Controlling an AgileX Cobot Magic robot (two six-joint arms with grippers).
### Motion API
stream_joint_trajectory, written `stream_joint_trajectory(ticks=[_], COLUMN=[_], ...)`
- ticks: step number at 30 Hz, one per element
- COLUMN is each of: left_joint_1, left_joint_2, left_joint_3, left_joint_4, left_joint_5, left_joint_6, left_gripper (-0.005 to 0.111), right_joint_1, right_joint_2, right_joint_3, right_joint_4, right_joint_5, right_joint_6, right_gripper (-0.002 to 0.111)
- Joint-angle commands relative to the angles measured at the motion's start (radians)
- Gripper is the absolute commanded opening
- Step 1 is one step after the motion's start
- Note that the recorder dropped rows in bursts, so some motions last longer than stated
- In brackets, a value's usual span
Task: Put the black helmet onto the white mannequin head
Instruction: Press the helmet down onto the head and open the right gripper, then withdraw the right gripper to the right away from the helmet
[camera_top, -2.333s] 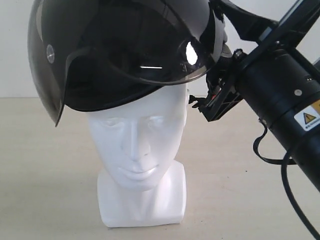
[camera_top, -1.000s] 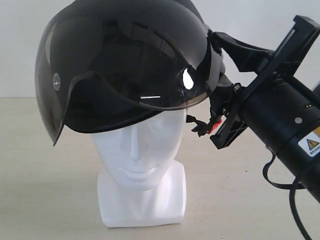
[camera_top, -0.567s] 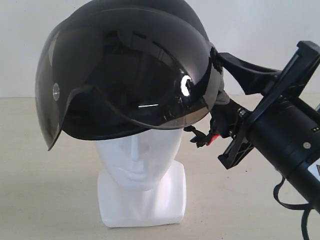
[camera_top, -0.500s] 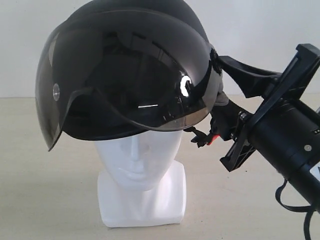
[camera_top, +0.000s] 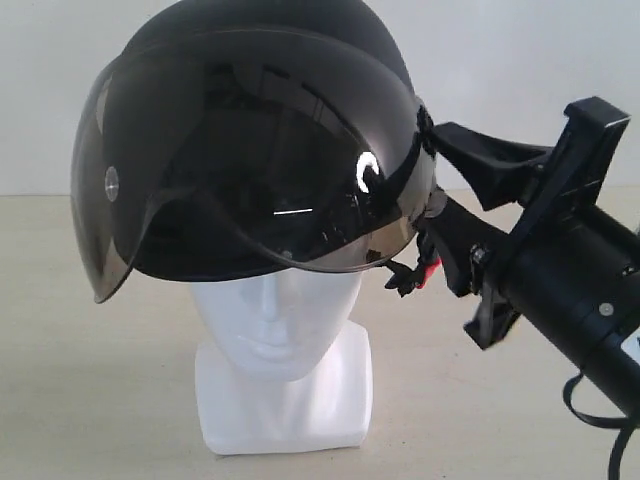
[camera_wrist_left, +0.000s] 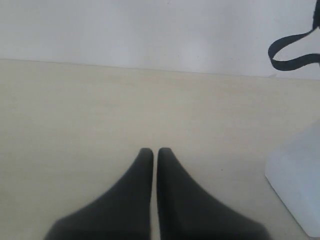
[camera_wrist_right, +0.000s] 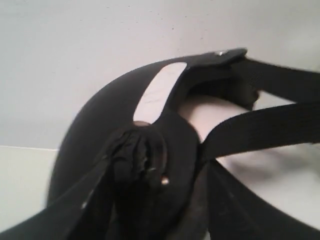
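Where black helmet (camera_top: 265, 150) covers white mannequin head (camera_top: 282, 345), forehead hidden (eyes too)

Plain white wall (camera_top: 520, 60) behind a pale beige tabletop (camera_top: 90, 400), soft even light.

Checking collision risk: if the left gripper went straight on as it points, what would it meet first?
For the left gripper the way looks free: only tabletop ahead, then probably the white wall. The white mannequin head sits off to one side.
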Motion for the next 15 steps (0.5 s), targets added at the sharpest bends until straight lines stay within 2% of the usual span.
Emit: stream_joint_trajectory(ticks=[1,8,14,15], left_joint_1=[0.002,0.002,0.002,0.002], left_joint_2=[-0.004,-0.004,-0.004,-0.004], left_joint_3=[0.004,0.004,0.004,0.004], left_joint_4=[-0.009,-0.009,-0.009,-0.009], left_joint_5=[-0.001,-0.001,-0.001,-0.001], left_joint_6=[0.002,0.002,0.002,0.002], left_gripper=[0.004,0.004,0.004,0.004], right_joint_1=[-0.013,-0.013,-0.013,-0.013], right_joint_2=[0.016,0.016,0.016,0.016], right_joint_3=[0.033,0.033,0.033,0.033], right_joint_4=[0.118,0.146,0.178,0.178], right_joint_5=[0.193,0.225,0.31,0.312], right_joint_6=[-0.101,-0.152,-0.416,-0.562], right_gripper=[0.064,0.065,0.065,0.065])
